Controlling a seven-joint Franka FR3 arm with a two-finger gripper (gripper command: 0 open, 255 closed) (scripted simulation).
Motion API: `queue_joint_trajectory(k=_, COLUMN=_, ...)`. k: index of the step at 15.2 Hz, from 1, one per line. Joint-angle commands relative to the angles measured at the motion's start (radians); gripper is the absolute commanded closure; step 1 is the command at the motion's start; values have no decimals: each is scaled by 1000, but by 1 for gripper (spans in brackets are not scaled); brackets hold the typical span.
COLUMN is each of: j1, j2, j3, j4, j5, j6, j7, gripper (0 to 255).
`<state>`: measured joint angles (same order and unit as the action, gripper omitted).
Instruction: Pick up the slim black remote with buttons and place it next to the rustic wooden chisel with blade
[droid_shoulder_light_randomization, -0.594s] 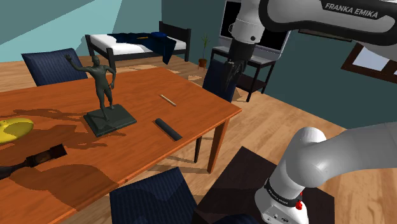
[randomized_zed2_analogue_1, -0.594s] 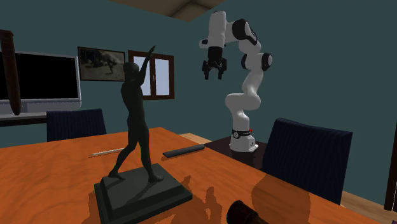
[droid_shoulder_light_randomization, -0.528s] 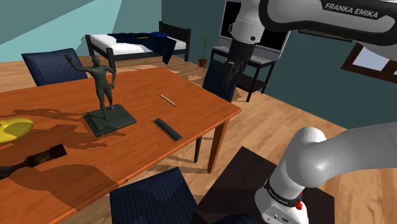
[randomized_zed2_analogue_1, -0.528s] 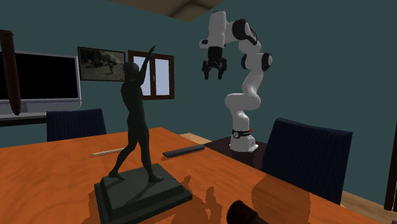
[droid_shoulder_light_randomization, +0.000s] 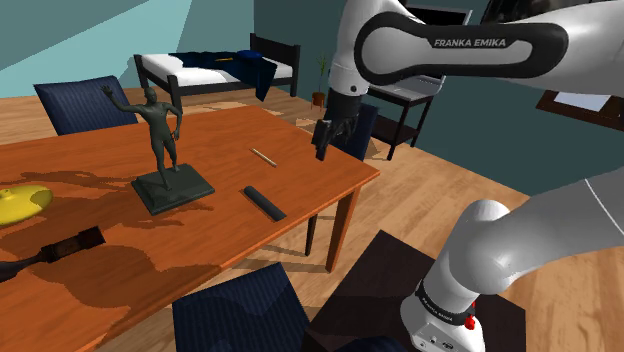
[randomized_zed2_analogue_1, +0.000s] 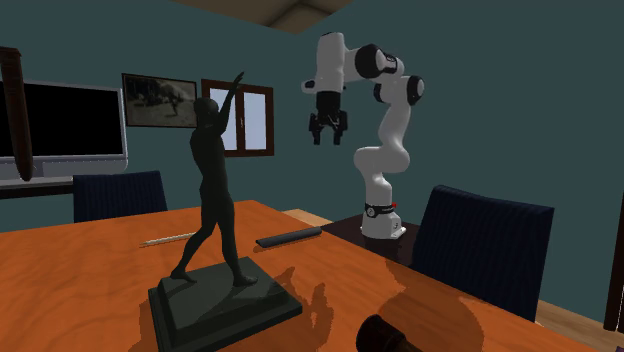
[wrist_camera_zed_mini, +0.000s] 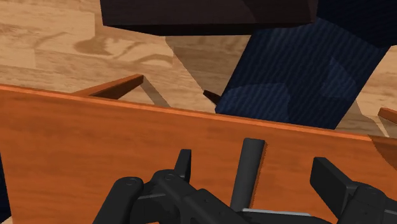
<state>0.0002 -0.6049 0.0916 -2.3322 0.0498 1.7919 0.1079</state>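
The slim black remote (droid_shoulder_light_randomization: 265, 203) lies flat near the end of the orange wooden table (droid_shoulder_light_randomization: 300, 175) closest to the stand. In the second exterior view the remote (randomized_zed2_analogue_1: 288, 237) rests by the table's far edge. My gripper (droid_shoulder_light_randomization: 322, 140) hangs open and empty in the air above that table end, well above the remote. Seen from the wrist, the remote (wrist_camera_zed_mini: 249, 170) lies far below, in line with the gap between my spread fingers (wrist_camera_zed_mini: 183, 164). The chisel (droid_shoulder_light_randomization: 60, 247), dark with a flat blade, lies far off at the shoulder view's lower left.
A dark figure statue (droid_shoulder_light_randomization: 165, 150) on a slab base stands mid-table, with a thin stick (droid_shoulder_light_randomization: 263, 156) beyond the remote and a yellow object (droid_shoulder_light_randomization: 20, 203) at the left edge. Blue chairs (droid_shoulder_light_randomization: 240, 315) (randomized_zed2_analogue_1: 485, 250) (wrist_camera_zed_mini: 299, 83) flank the table.
The arm has swung toward the table. The gripper has moved down and to the shoulder view's left, from off the table's end to above it. The remote has not moved.
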Motion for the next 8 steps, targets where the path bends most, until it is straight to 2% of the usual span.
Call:
queue_joint_trajectory(k=1, j1=-3, j2=55, j3=7, j4=-13, j5=9, j6=64, j7=18, gripper=0)
queue_joint_trajectory(k=8, j1=-11, j2=288, j3=34, j4=11, j5=30, j6=254, j7=82, gripper=0)
